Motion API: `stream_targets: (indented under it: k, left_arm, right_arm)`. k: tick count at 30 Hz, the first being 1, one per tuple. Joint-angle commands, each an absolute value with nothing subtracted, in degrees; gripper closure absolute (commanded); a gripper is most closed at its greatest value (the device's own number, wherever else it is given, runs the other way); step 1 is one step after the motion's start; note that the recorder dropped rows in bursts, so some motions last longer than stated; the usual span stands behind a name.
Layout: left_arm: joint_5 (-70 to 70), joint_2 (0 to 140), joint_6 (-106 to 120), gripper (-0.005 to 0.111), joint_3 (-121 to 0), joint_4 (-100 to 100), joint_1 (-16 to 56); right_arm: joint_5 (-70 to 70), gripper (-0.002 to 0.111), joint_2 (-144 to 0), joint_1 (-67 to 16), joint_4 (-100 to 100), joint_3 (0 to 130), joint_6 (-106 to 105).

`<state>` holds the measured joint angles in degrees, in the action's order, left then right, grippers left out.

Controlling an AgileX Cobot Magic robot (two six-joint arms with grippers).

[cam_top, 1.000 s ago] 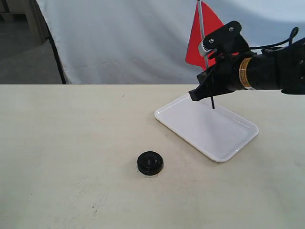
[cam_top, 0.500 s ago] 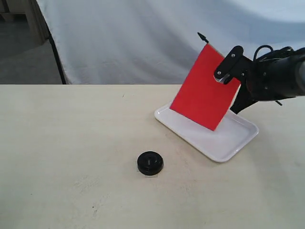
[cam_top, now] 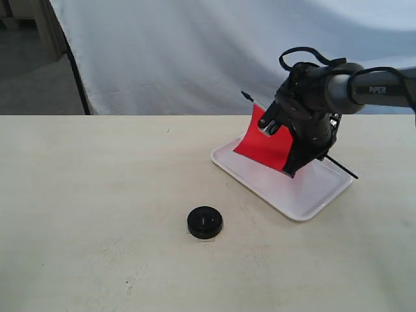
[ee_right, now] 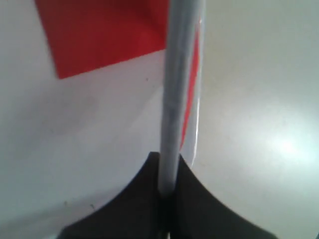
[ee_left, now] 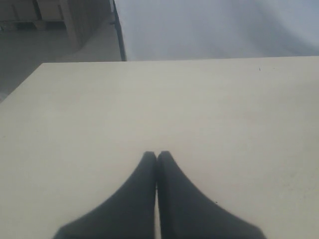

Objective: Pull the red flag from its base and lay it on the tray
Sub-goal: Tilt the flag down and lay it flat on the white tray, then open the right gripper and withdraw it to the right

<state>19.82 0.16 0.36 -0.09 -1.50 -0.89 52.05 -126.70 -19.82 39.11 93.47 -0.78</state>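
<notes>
The fingers (ee_right: pixel 134 199) of the right gripper (ee_right: pixel 167 167) are clamped on the red flag (cam_top: pixel 263 146) by its pole, which is best lowered flat inside the tray (cam_top: pixel 312 192) before being let go.

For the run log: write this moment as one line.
right hand: shut on red flag pole, tilted over tray | base: empty | left hand: shut, holding nothing
</notes>
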Motion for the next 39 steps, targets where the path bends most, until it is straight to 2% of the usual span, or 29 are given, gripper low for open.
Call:
stream_targets:
  k: [1, 10, 13, 17, 20, 33, 34, 35, 36, 37, 38, 39]
  left_arm:
    - [19.7, 0.0, 0.0, 0.107, 0.0, -1.7, -0.7]
    - [19.7, 0.0, 0.0, 0.107, 0.0, -1.7, -0.7]
    - [19.7, 0.0, 0.0, 0.107, 0.0, -1.7, -0.7]
    - [19.7, 0.0, 0.0, 0.107, 0.0, -1.7, -0.7]
    - [19.7, 0.0, 0.0, 0.107, 0.0, -1.7, -0.7]
    - [19.7, 0.0, 0.0, 0.107, 0.0, -1.7, -0.7]
    - [19.7, 0.0, 0.0, 0.107, 0.0, -1.7, -0.7]
    - [19.7, 0.0, 0.0, 0.107, 0.0, -1.7, -0.7]
    - [19.7, 0.0, 0.0, 0.107, 0.0, -1.7, -0.7]
    - [19.7, 0.0, 0.0, 0.107, 0.0, -1.7, -0.7]
    - [19.7, 0.0, 0.0, 0.107, 0.0, -1.7, -0.7]
    - [19.7, 0.0, 0.0, 0.107, 0.0, -1.7, -0.7]
  right_arm:
    - [53.3, 0.109, -128.9, -19.5, 39.2, 93.9, -1.3]
    - [52.4, 0.106, -130.9, -19.7, 39.1, 93.9, -1.3]
    - [52.2, 0.088, -130.9, -19.9, 38.8, 93.9, -1.2]
    - [53.0, 0.053, -130.9, -20.5, 38.8, 93.9, -1.2]
    - [54.4, 0.040, -130.9, -21.3, 38.8, 93.9, -1.8]
    - [57.0, 0.042, -124.2, -22.3, 34.4, 93.9, -2.1]
    - [57.0, 0.046, -123.4, -22.3, 34.3, 93.9, -1.8]
    - [57.2, 0.055, -122.4, -22.3, 33.9, 93.9, -1.4]
    - [57.2, 0.084, -120.3, -22.1, 33.0, 93.9, -0.7]
    - [57.2, 0.100, -119.3, -21.8, 32.4, 93.9, -0.6]
    - [57.2, 0.107, -118.2, -21.1, 30.1, 93.9, 0.0]
    - [57.1, 0.106, -117.5, -20.3, 27.0, 93.9, -0.4]
